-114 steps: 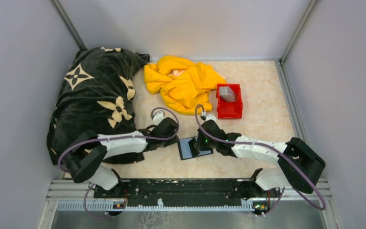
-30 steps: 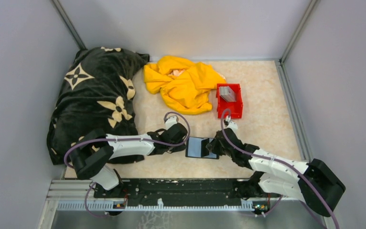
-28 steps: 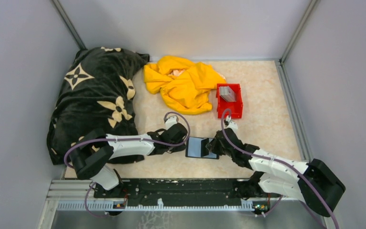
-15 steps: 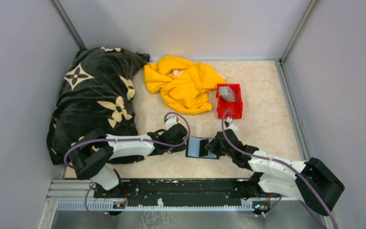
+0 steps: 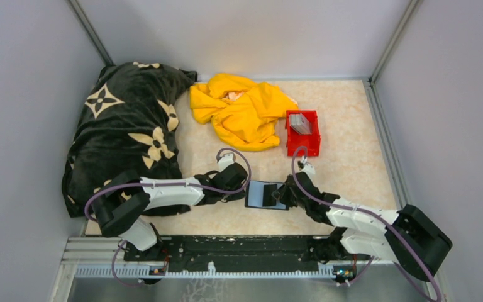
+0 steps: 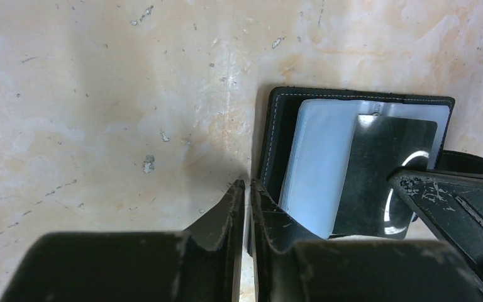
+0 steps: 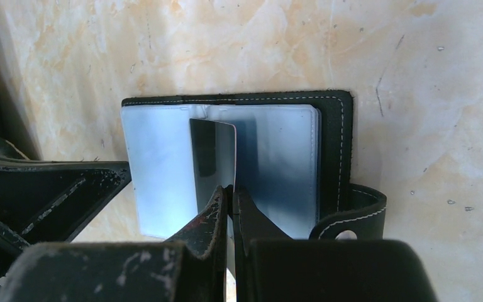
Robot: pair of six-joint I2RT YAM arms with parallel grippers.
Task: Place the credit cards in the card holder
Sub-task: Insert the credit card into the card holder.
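— Both closed?
— Yes. Left gripper (image 6: 246, 185) pinches the edge of the open card holder (image 6: 273, 126) on the counter (image 6: 100, 94); right gripper (image 7: 229, 192) clamps a credit card (image 7: 212, 154) upright over its sleeves.

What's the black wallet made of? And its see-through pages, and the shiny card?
Black folding card holder: matte, pale stitching round its edge, so probably leather or imitation. Its cloudy inner sleeves: glossy, likely soft plastic. Thin grey card in the right gripper: mirror-shiny and stiff, probably plastic, maybe metal.
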